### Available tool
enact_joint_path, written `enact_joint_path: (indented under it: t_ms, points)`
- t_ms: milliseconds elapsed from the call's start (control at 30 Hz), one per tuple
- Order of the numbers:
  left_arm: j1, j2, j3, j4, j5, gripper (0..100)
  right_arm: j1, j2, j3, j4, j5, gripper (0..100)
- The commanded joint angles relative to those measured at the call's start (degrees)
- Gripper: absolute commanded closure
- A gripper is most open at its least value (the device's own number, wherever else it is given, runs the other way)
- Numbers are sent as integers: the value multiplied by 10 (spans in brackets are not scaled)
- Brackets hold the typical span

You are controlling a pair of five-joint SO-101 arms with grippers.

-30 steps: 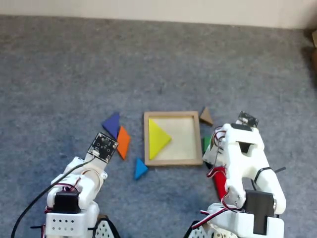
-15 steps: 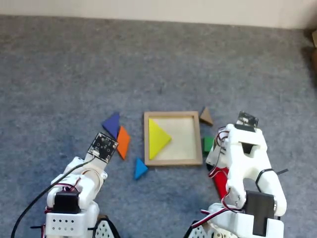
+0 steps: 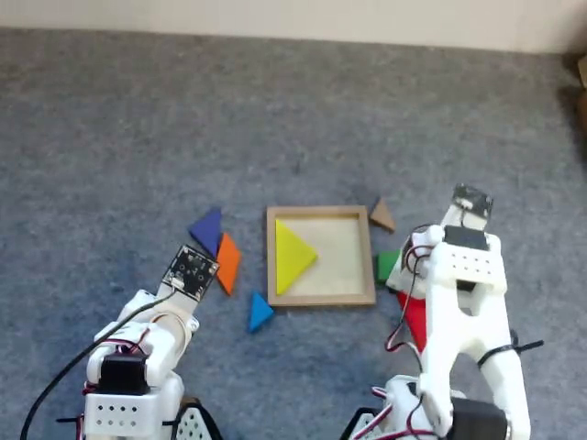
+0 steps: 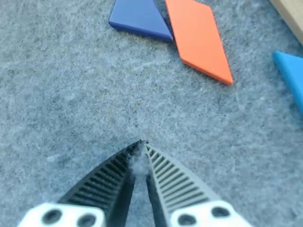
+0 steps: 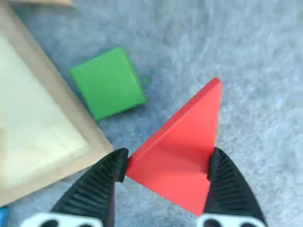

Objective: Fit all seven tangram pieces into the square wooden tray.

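The square wooden tray (image 3: pixel 320 299) lies mid-table with a yellow triangle (image 3: pixel 292 255) in its left half. My right gripper (image 5: pixel 165 163) is shut on the red triangle (image 5: pixel 177 151), one finger on each side, just right of the tray's near corner (image 5: pixel 57 101). The red triangle (image 3: pixel 415 316) peeks out from under the right arm. A green square (image 3: pixel 386 266) lies beside the tray's right rim. My left gripper (image 4: pixel 139 145) is shut and holds nothing, low over the carpet near the orange parallelogram (image 4: pixel 199 38) and dark blue triangle (image 4: pixel 139 16).
A brown triangle (image 3: pixel 381 215) lies off the tray's far right corner. A light blue triangle (image 3: pixel 260 311) sits off its near left corner. The orange parallelogram (image 3: pixel 228 262) and dark blue triangle (image 3: pixel 207 229) lie together left of the tray. Grey carpet stretches beyond.
The right arm has swung right and away from the tray with the red triangle between its fingers, uncovering more of the green square. The left arm has stayed still.
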Motion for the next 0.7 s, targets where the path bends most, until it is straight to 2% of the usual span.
enact_joint_path:
  t_ms: [0, 267, 667]
  points:
    - [-4, -13, 13, 2, -4, 994, -44, -43, -38, 2, 53, 878]
    - [-4, -13, 13, 2, -4, 994, -124, 12, -168, 7, 189, 878]
    - [-4, -13, 13, 2, -4, 994, -229, 217, -339, 7, 447, 882]
